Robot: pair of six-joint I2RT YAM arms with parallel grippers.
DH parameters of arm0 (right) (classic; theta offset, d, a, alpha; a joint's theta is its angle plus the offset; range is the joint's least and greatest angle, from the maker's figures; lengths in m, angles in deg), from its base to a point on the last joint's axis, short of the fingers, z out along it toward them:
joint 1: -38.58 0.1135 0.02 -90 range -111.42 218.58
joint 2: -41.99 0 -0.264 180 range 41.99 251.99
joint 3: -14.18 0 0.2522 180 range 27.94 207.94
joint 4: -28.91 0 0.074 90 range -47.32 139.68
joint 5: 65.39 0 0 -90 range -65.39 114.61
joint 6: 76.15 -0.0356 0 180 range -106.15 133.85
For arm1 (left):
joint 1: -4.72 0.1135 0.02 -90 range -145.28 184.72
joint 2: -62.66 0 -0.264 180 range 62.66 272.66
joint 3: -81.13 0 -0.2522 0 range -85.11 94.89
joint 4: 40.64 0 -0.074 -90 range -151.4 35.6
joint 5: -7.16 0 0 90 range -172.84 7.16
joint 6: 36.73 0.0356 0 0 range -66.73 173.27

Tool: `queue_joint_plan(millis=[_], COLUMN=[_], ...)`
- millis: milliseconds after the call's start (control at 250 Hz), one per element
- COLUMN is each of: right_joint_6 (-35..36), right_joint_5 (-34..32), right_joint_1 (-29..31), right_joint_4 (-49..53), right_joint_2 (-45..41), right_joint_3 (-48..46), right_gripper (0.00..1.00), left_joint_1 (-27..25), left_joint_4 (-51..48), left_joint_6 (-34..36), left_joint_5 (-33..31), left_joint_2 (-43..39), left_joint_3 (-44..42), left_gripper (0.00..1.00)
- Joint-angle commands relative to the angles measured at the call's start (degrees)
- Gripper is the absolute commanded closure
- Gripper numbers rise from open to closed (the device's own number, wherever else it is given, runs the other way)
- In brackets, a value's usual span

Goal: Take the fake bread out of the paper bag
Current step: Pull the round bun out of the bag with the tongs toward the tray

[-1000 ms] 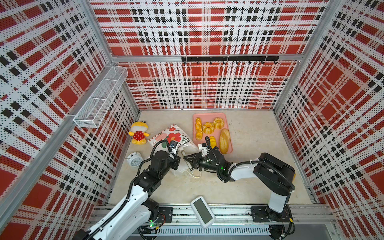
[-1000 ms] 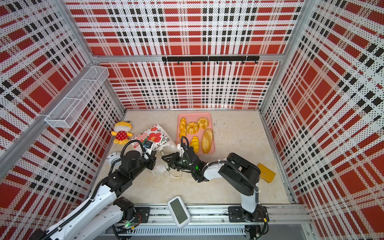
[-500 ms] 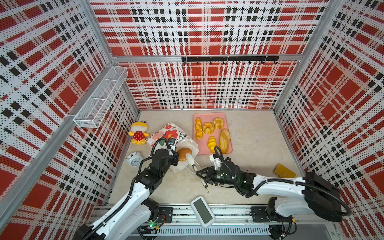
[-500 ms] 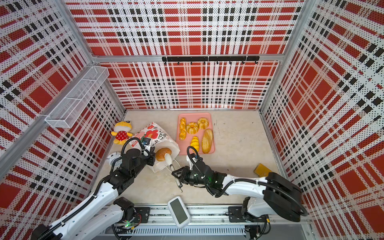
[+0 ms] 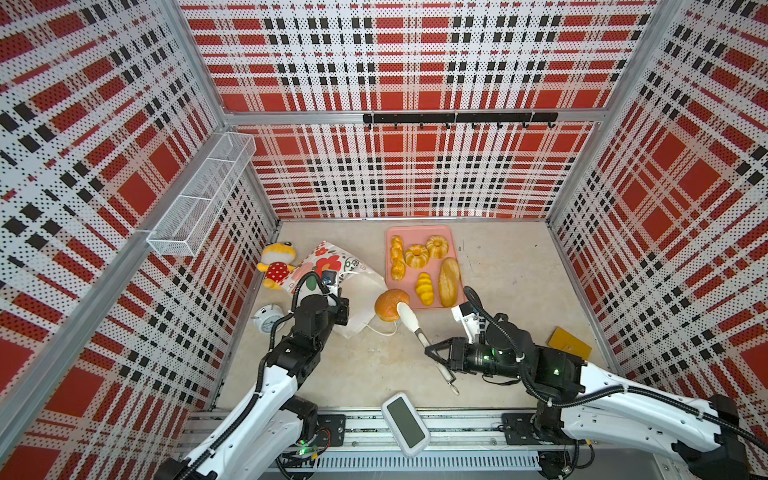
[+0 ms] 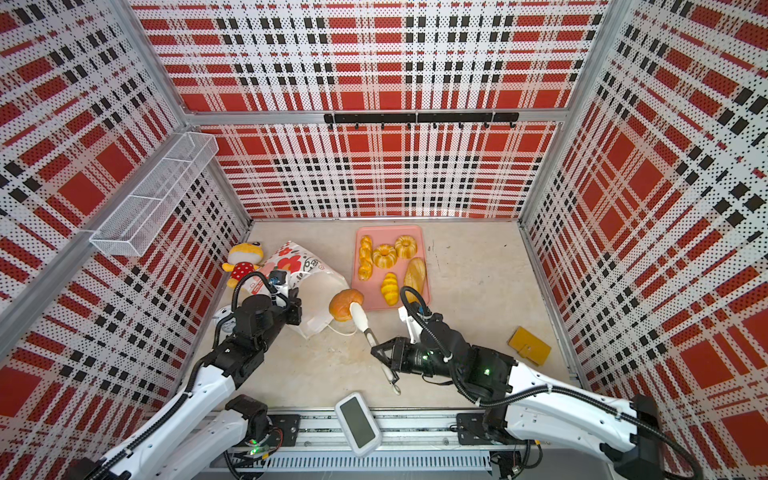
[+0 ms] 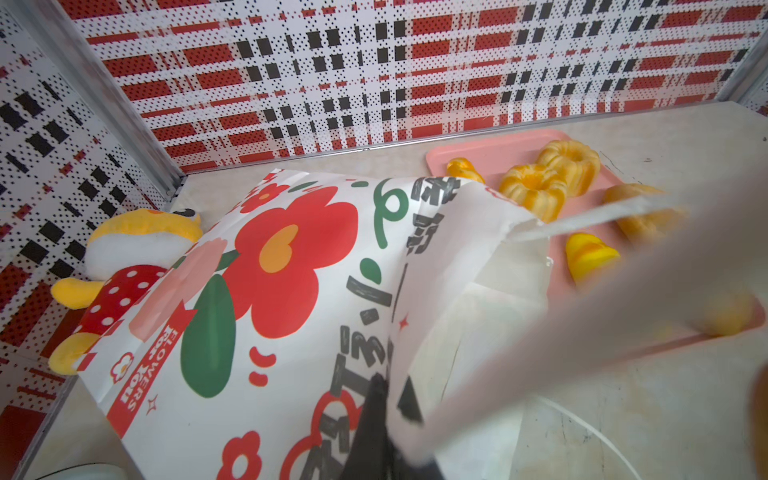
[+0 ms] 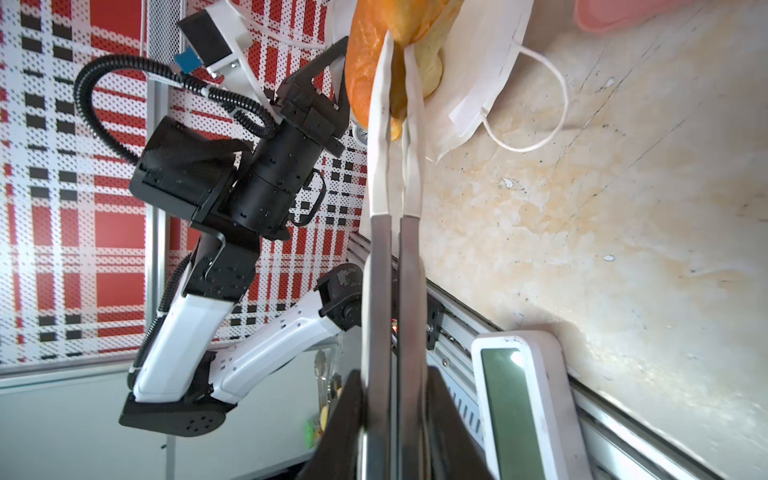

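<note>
The white paper bag (image 5: 332, 266) (image 7: 270, 291) with red flowers lies on its side at the left. My left gripper (image 5: 330, 289) (image 7: 382, 386) is shut on the edge of the bag's mouth. My right gripper (image 5: 434, 353) (image 8: 392, 382) is shut on metal tongs (image 5: 419, 332) (image 8: 390, 249). The tongs' white tips pinch a round brown bun (image 5: 390, 304) (image 6: 344, 304) (image 8: 370, 62), which is outside the bag beside the pink tray (image 5: 415, 230). Several fake breads lie on the tray, among them a ring cake (image 5: 417, 255) and a long loaf (image 5: 449, 281). The bag's inside is hidden.
A yellow plush toy (image 5: 276, 266) and a small alarm clock (image 5: 267, 319) sit by the left wall. At the front edge lies a white device with a screen (image 5: 405, 422), and a yellow wallet (image 5: 569, 343) lies at the right. A wire basket (image 5: 199, 203) hangs on the left wall.
My right arm has drawn back from the bag's mouth toward the front right, and the tongs have pulled the round bun out of the bag toward the tray. The left gripper still holds the bag.
</note>
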Motion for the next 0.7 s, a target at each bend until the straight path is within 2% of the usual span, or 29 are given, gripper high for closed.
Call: queue_joint_plan(millis=[0,156,236,412,696], right_joint_6=[7.33,9.53,9.88,8.87,7.66], right_joint_5=[-3.13,4.68,7.24,8.73,8.95], right_joint_1=[-1.97,-12.09,-15.28,-17.71,-20.42], right_joint_4=[8.66,6.1,3.49,-4.73,-9.96], right_joint_2=[-1.78,1.28,5.16,14.27,25.24], right_joint_3=[6.51,7.78,8.12,7.63,6.45], right_gripper=[1.0,1.0,1.0,1.0,1.0], left_joint_1=[0.78,0.79,0.72,0.79,1.31], left_joint_4=[1.73,-0.67,-2.43,-9.68,-15.33], left_joint_6=[-1.05,-1.2,-2.08,-2.36,-1.25], left_joint_5=[0.91,2.56,3.37,4.42,5.31], left_joint_2=[-2.19,-4.7,-7.04,-12.26,-17.11], left_joint_3=[-0.79,-0.41,-0.46,-0.31,-0.37], left_gripper=[1.0,1.0,1.0,1.0,1.0])
